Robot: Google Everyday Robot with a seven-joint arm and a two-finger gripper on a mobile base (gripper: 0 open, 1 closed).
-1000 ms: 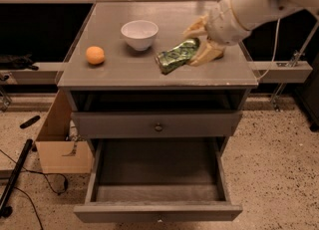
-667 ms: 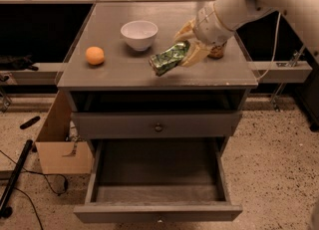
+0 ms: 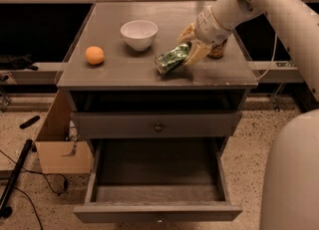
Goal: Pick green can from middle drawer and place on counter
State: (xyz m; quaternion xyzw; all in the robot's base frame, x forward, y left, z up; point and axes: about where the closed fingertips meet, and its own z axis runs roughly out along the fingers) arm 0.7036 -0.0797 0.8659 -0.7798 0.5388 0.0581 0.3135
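The green can (image 3: 172, 58) lies tilted on its side over the counter (image 3: 124, 72), near its front right part. My gripper (image 3: 192, 45) is shut on the green can at its far end, the pale fingers (image 3: 198, 54) on either side of it. The can's near silver end sits at or just above the counter top. The middle drawer (image 3: 157, 209) is pulled open below, and nothing shows on its dark inside.
A white bowl (image 3: 139, 34) and an orange (image 3: 94, 55) stand on the counter to the left. A gold-orange can (image 3: 218, 51) stands behind my gripper. The upper drawer with a round knob (image 3: 158, 127) is shut. A cardboard box (image 3: 60, 149) sits on the floor at left.
My gripper has carried the green can leftward and slightly toward the front of the counter. Bowl, orange and drawer have not moved.
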